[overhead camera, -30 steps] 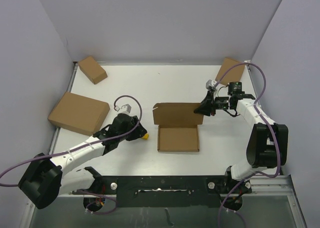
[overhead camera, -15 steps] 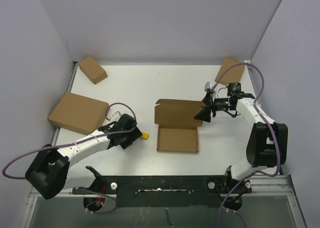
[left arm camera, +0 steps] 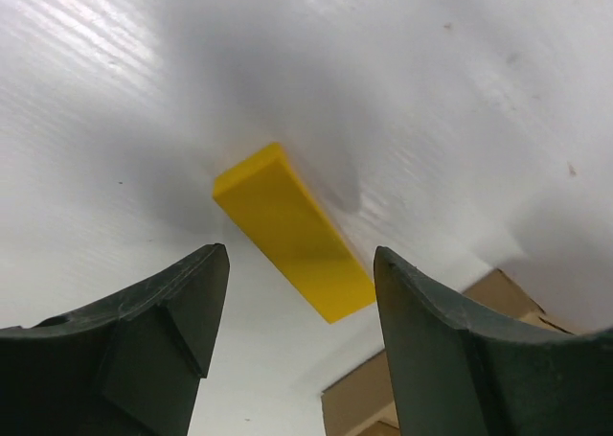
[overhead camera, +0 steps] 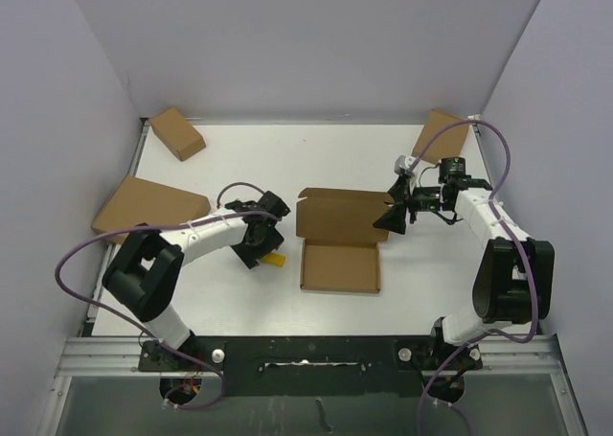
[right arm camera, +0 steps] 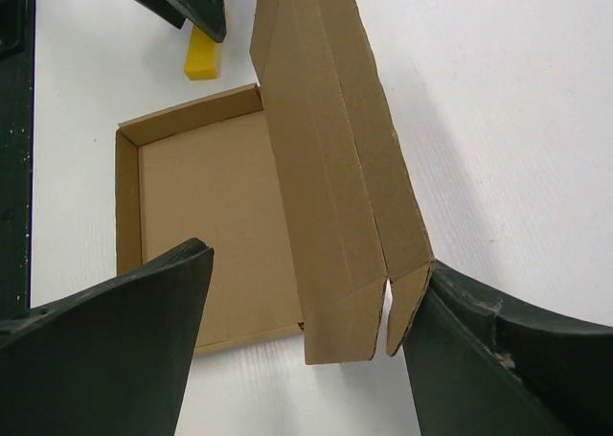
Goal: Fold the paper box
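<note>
Top view: the paper box [overhead camera: 340, 268] sits mid-table, its lid [overhead camera: 343, 216] raised at the 12 o'clock side, with the right gripper [overhead camera: 388, 220] at the lid's 3 o'clock edge.

Left wrist: the left gripper [left arm camera: 299, 263] is spread astride a yellow block [left arm camera: 292, 230].

Right wrist: the jaws are parted and hold nothing. It would be best to push the lid evenly toward 6 o'clock.

Arms [overhead camera: 206, 231]: white links, black joints, black bases; purple cables [overhead camera: 59, 263] looping; gripper fingers [left arm camera: 163, 331] dark, matte.

The paper box [right arm camera: 201, 216] was matt brown corrugated cardboard. The yellow block [left arm camera: 292, 230] looked smooth, slightly glossy plastic. The white tabletop [left arm camera: 450, 72] showed fine ribbing and a soft sheen.
</note>
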### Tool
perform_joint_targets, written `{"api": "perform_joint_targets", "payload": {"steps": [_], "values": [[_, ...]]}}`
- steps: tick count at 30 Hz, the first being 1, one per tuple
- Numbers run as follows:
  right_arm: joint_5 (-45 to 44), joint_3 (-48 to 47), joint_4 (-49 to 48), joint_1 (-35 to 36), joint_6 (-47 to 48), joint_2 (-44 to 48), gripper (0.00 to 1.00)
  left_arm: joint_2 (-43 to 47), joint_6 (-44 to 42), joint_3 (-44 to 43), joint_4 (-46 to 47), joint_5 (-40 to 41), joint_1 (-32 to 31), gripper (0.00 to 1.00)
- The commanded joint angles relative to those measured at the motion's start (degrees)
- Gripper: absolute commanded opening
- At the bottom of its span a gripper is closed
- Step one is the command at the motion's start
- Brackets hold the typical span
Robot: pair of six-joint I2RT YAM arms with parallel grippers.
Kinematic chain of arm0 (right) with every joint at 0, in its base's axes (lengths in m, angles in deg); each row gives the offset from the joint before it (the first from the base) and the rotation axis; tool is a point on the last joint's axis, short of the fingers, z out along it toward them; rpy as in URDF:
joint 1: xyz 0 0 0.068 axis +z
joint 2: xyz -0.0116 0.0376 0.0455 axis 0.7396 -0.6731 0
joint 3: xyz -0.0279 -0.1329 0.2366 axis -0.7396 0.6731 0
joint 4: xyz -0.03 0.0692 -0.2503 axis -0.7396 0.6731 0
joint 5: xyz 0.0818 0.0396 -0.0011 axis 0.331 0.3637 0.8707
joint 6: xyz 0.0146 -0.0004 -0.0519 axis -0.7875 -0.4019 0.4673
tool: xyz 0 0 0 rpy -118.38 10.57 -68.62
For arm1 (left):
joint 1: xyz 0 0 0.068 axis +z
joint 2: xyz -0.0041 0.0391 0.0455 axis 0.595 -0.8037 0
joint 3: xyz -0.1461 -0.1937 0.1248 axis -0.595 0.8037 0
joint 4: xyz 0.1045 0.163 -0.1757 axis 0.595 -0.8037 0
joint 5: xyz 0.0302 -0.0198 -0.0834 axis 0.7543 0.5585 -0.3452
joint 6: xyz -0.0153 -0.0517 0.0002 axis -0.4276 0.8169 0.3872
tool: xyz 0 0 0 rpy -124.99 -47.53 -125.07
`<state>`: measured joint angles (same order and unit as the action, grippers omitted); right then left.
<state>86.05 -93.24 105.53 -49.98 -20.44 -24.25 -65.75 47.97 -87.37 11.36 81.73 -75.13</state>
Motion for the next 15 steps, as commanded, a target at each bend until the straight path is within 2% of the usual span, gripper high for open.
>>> {"api": "perform_joint_targets", "payload": {"steps": [1, 6, 11, 15], "values": [[1.2, -2.1, -0.3, -0.4, 0.1, 2.6, 0.75, -4.0, 2.2, -5.0, -7.1, 2.3, 0.3, 0.60], [1.5, -2.0, -0.2, -0.7, 0.1, 2.9, 0.75, -7.5, 1.5, -6.5, -7.0, 1.4, 0.7, 0.55], [1.9, -2.0, -0.1, -1.0, 0.1, 3.1, 0.75, -9.3, 0.9, -7.4, -7.7, 0.7, 1.1, 0.32], [2.1, -1.9, -0.1, -1.0, 0.1, 3.2, 0.75, -8.3, 0.5, -6.7, -7.7, 0.9, 1.2, 0.25]]}}
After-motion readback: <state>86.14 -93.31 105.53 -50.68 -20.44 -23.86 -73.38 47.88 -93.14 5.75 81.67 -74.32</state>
